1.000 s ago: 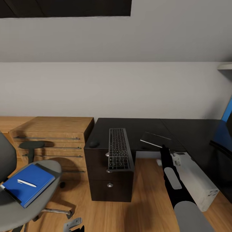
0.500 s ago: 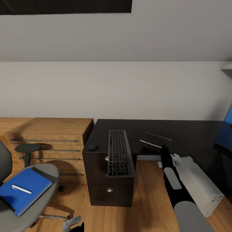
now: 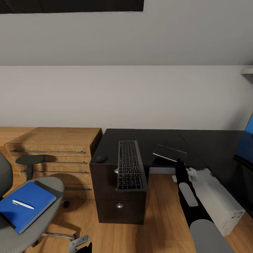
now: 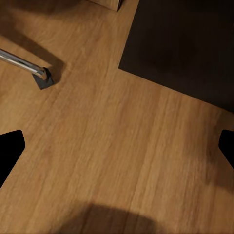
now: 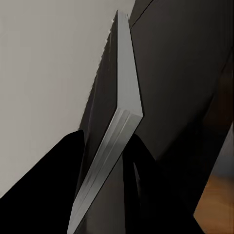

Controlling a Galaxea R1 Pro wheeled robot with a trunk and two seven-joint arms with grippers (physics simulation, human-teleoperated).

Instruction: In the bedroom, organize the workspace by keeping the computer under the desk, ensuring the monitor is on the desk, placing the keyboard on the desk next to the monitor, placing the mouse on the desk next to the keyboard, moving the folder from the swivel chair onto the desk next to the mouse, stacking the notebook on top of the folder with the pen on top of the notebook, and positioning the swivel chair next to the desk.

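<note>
My right gripper (image 3: pixel 179 162) is shut on the black notebook (image 3: pixel 169 152), holding it tilted just above the black desk (image 3: pixel 154 138); in the right wrist view the notebook's pale page edge (image 5: pixel 109 141) runs between the dark fingers (image 5: pixel 61 163). The keyboard (image 3: pixel 130 165) lies on the desk, overhanging its front edge, with the mouse (image 3: pixel 101 159) to its left. The blue folder (image 3: pixel 26 205) rests on the swivel chair's seat (image 3: pixel 49 184) with the white pen (image 3: pixel 23 204) on it. The pale computer (image 3: pixel 218 197) lies under the desk. The monitor (image 3: pixel 246 151) shows at the right edge. My left gripper (image 3: pixel 80 243) hangs open over the floor.
A light wooden chest (image 3: pixel 59 146) with bar handles stands left of the desk, behind the chair. The desk's black drawer unit (image 3: pixel 119 207) faces me. A chrome chair leg (image 4: pixel 22 62) lies on the wood floor (image 4: pixel 112 136) near my left gripper.
The whole picture has shifted slightly, so the camera moved. The notebook stays in my right gripper, and the keyboard, mouse and folder lie as before.
</note>
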